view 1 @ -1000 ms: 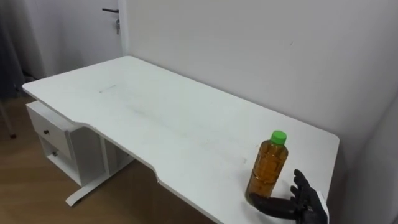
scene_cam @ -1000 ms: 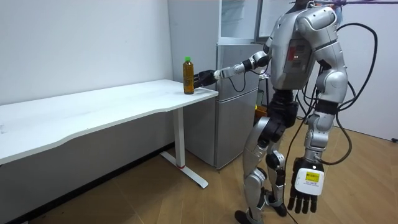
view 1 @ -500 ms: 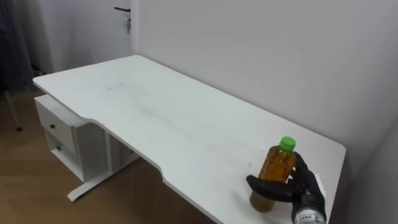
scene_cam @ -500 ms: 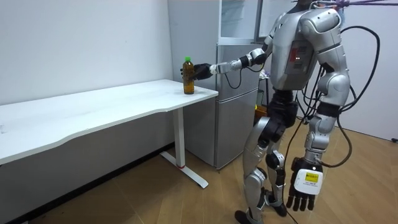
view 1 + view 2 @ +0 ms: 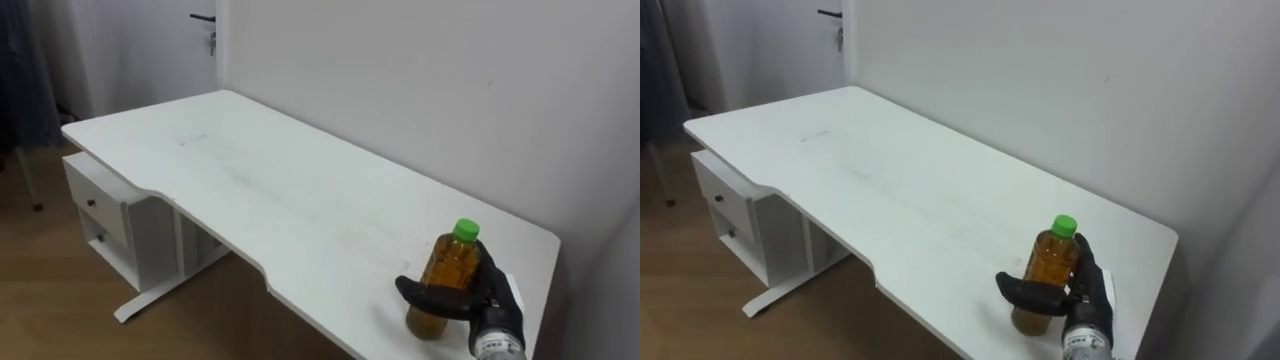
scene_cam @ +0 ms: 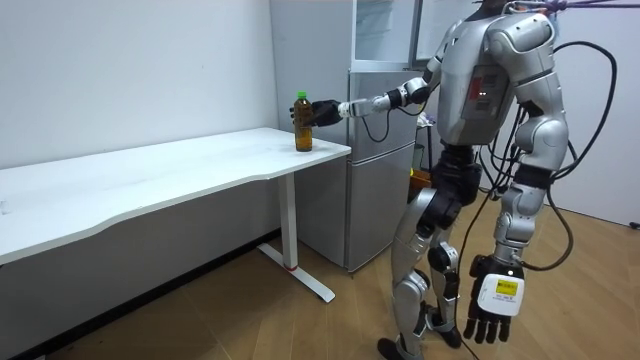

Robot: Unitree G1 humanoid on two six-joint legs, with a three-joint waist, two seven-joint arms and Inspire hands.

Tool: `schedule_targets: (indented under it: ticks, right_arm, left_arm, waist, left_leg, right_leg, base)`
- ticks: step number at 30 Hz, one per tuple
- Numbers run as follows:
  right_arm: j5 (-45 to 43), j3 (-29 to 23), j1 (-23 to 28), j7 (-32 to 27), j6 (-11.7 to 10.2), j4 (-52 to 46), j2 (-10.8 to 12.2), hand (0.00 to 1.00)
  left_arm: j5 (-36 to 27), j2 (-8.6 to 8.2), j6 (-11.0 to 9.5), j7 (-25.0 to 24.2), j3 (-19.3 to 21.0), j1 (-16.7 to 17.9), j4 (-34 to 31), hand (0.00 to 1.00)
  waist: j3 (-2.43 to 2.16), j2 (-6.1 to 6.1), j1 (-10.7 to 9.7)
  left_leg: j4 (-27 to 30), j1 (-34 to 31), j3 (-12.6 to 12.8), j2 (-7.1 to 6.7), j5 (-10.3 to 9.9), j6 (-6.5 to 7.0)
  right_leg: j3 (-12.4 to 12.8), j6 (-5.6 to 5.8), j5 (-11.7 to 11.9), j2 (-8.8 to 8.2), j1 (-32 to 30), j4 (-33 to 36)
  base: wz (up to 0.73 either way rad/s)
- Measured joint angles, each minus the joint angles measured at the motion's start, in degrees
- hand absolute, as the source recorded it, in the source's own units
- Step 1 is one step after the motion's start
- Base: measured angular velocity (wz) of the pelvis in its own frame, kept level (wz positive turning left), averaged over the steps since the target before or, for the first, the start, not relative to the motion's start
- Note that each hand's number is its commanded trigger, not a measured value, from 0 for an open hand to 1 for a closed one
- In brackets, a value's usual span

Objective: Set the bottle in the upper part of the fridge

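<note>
An amber bottle [image 5: 445, 278] with a green cap stands upright near the right end of the white table [image 5: 270, 190], close to its front edge. My right hand [image 5: 498, 303] reaches in from the lower right and is open round it: the thumb [image 5: 424, 297] crosses the bottle's front and the fingers lie behind it. From the room camera, the bottle [image 6: 302, 125] stands at the table's end with my right hand [image 6: 322, 111] round it, arm stretched out. My left hand [image 6: 490, 305] hangs at my side with straight fingers. I stand beside the grey fridge [image 6: 385, 180].
A white drawer unit [image 5: 105, 215] stands under the table's left end. A wall runs along the table's far side, and a door with a dark handle [image 5: 203, 18] is at the far left. The fridge's upper compartment stands open.
My right hand rose from the table beside the bottle's base and came, still open, round the bottle's body. The bottle has stayed on the table. The eye view shifted slightly.
</note>
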Motion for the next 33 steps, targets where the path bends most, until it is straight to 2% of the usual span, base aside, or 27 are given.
schedule_targets:
  ticks: [1, 2, 3, 4, 13, 27, 33]
  right_arm:
    - [0.0, 0.0, 0.0, 0.0, 0.0, 0.1, 0.0, 0.18]
    - [0.0, 0.0, 0.0, 0.1, 0.0, 0.1, 0.0, 0.42]
    - [0.0, 0.0, 0.0, 0.1, 0.0, 0.1, 0.0, 0.83]
    - [0.0, 0.0, 0.0, 0.2, 0.0, 0.2, 0.0, 1.00]
    - [0.7, 1.6, -0.1, 4.6, -0.2, 6.5, -0.3, 1.00]
    - [4.6, 1.9, -0.2, 9.0, -0.4, 7.6, -0.5, 1.00]
    - [6.6, 1.8, -0.1, 11.3, 0.1, 7.0, -0.7, 1.00]
  left_arm:
    - [0.0, 0.05, 0.0, 0.0, 0.0, 0.0, 0.0, 0.00]
    - [0.0, 0.05, 0.0, 0.0, 0.0, 0.0, 0.0, 0.00]
    - [0.0, 0.06, 0.0, -0.1, 0.0, 0.0, 0.0, 0.00]
    - [0.0, 0.08, 0.0, -0.1, 0.0, 0.0, 0.0, 0.00]
    - [-2.3, 0.98, -0.6, -0.8, -0.3, 0.0, 1.2, 0.00]
    - [-2.3, 1.17, -0.5, -1.1, -0.1, -0.1, 2.4, 0.00]
    - [-2.2, 1.12, -0.6, -1.0, 0.0, -0.1, 2.4, 0.00]
  waist:
    - [0.00, -0.01, 0.1]
    - [0.00, -0.03, 0.1]
    - [0.01, -0.07, 0.1]
    - [0.04, -0.05, 0.1]
    - [0.28, -0.18, 0.3]
    - [0.32, -0.22, 0.4]
    - [0.35, -0.25, 0.3]
  left_leg:
    - [0.0, 0.0, 0.0, 0.00, 0.0, 0.00]
    - [0.0, 0.0, 0.0, 0.00, 0.0, 0.00]
    - [-0.1, 0.0, 0.0, 0.00, 0.0, 0.00]
    - [-0.1, 0.0, 0.0, 0.00, 0.0, 0.00]
    - [-0.1, -0.2, -0.1, 0.02, 0.0, -0.02]
    - [-0.1, -0.5, 0.0, -0.01, 0.0, -0.02]
    - [-0.3, -0.3, 0.5, 0.09, 0.0, -0.01]
  right_leg:
    - [0.0, 0.00, 0.0, 0.00, 0.0, 0.0]
    - [0.0, 0.00, 0.0, 0.00, 0.0, 0.0]
    - [0.0, 0.00, 0.0, 0.00, 0.0, 0.0]
    - [0.0, 0.00, 0.0, 0.01, 0.0, 0.0]
    - [0.0, 0.00, 0.0, 0.04, -0.1, 0.0]
    - [0.1, -0.01, 0.0, 0.17, -0.2, -0.6]
    - [1.2, -0.02, 0.0, 0.23, -1.1, -0.7]
  base:
    - [0.00]
    - [0.00]
    - [0.00]
    - [0.00]
    - [0.00]
    - [0.00]
    - [-0.05]
